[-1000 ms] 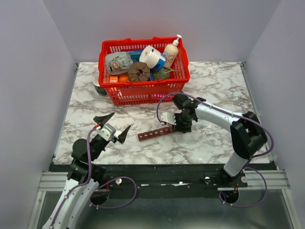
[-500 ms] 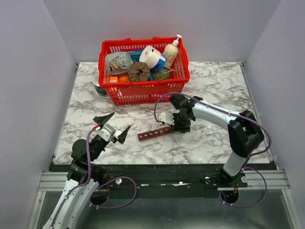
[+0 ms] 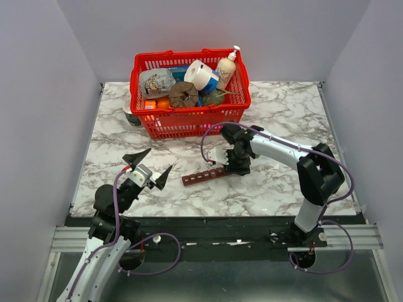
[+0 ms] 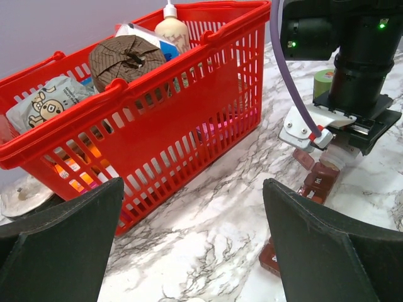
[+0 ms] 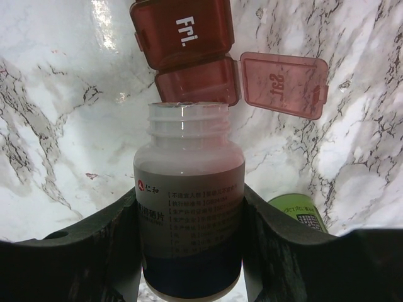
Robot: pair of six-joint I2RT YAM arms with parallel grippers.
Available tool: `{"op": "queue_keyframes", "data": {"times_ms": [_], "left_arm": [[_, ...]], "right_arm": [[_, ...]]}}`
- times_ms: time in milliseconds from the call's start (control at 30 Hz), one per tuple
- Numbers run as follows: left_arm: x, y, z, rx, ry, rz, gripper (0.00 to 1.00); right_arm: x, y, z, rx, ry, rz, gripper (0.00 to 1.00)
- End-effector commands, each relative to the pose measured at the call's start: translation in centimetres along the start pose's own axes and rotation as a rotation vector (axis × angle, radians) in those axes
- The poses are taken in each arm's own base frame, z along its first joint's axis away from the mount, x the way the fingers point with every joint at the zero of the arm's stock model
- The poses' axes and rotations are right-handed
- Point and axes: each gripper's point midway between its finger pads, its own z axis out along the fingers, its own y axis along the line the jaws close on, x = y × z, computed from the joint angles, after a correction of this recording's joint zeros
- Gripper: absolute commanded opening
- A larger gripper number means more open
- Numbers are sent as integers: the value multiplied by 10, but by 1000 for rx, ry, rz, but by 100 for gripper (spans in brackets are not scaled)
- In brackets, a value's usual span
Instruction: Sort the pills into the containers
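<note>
Right tool (image 5: pixel 189 217): clamped around an uncapped white pill bottle (image 5: pixel 189 170), its mouth over the open-lidded end compartment.
Containers (image 3: pixel 205 175): dark-red strip on the worktop (image 3: pixel 283 107), beneath the right tool.
Left tool (image 3: pixel 156 165): jaws spread, empty.

Uncapped bottle (image 5: pixel 191 233) over open compartment (image 5: pixel 198 82)

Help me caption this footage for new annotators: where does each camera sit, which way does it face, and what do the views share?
Top external: above and behind the bases, looking down on the table, basket and both arms.
Left wrist: low, facing across to the basket and the right arm; its own fingers spread wide.
Right wrist: looking down at the open compartment of the pill strip; its fingers clamp an uncapped bottle.
Shared: all three show the pill strip.
</note>
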Motion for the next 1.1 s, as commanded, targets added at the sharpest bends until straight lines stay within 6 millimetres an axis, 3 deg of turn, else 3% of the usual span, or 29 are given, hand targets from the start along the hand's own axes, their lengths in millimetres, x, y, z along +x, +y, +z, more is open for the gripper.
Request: {"op": "queue_keyframes", "data": {"times_ms": [0,1067], "left_arm": [[-15,0,-2,10,-50,24,99],[-18,0,-3,10,-60,25,99]], "right_arm": [[2,-2,-3,0,53,2,1],[6,-9,-5,-7,148,17,1]]}}
